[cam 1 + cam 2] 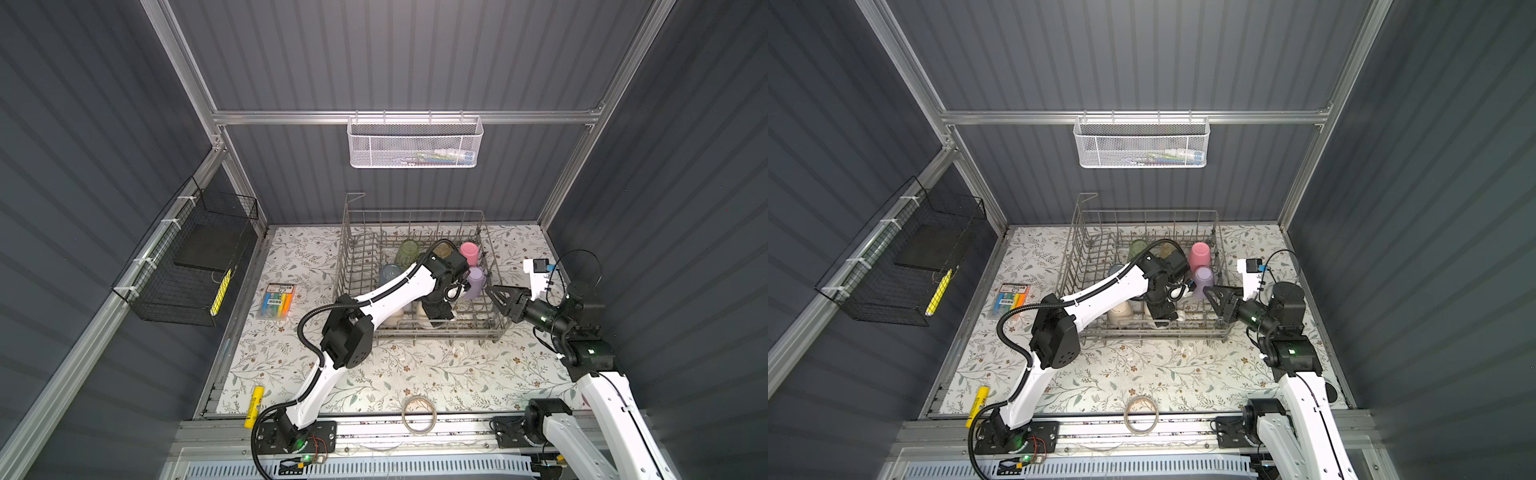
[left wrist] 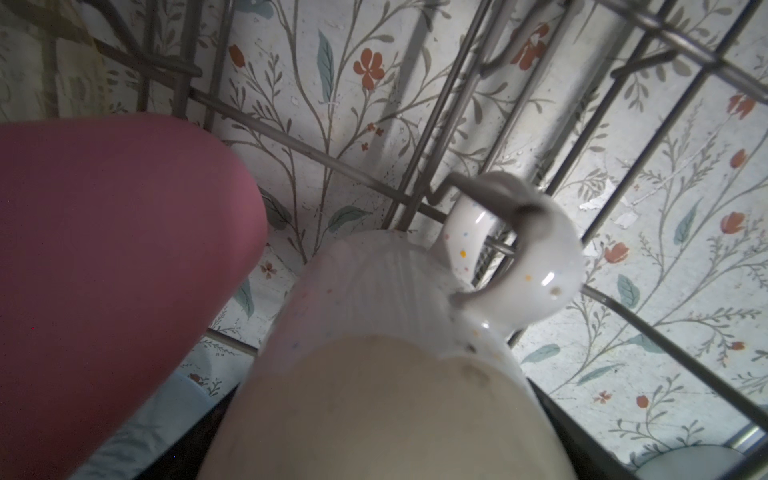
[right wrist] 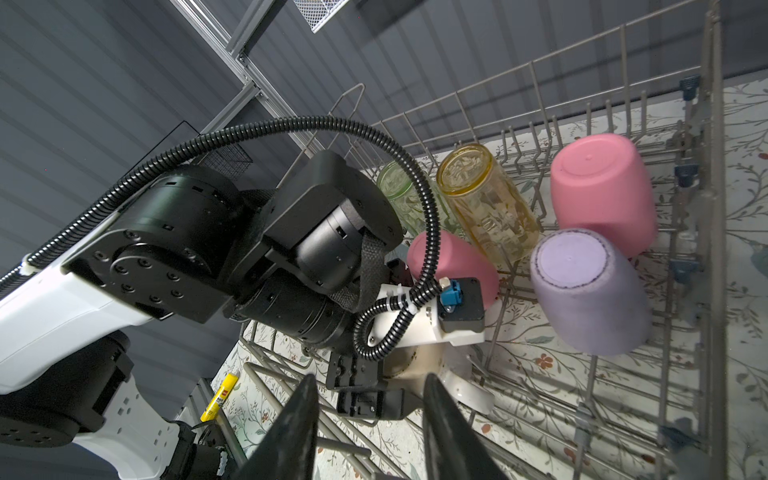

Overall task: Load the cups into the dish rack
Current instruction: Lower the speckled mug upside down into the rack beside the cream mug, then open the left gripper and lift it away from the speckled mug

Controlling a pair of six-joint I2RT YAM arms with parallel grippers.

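Glossy speckled mug (image 2: 374, 291), matte base up, in grey wire rack (image 3: 711, 166).

Cups (image 3: 590, 291) (several inverted) in dish rack (image 1: 359, 257)

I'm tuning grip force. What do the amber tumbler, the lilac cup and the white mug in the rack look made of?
The amber tumbler: see-through glass or hard plastic, glossy; the rack shows through it.
The lilac cup: opaque matte plastic, perhaps silicone; no glare, molded ring on its base.
The mug: glazed speckled ceramic, likely; bright highlights on the handle, dull unglazed base.
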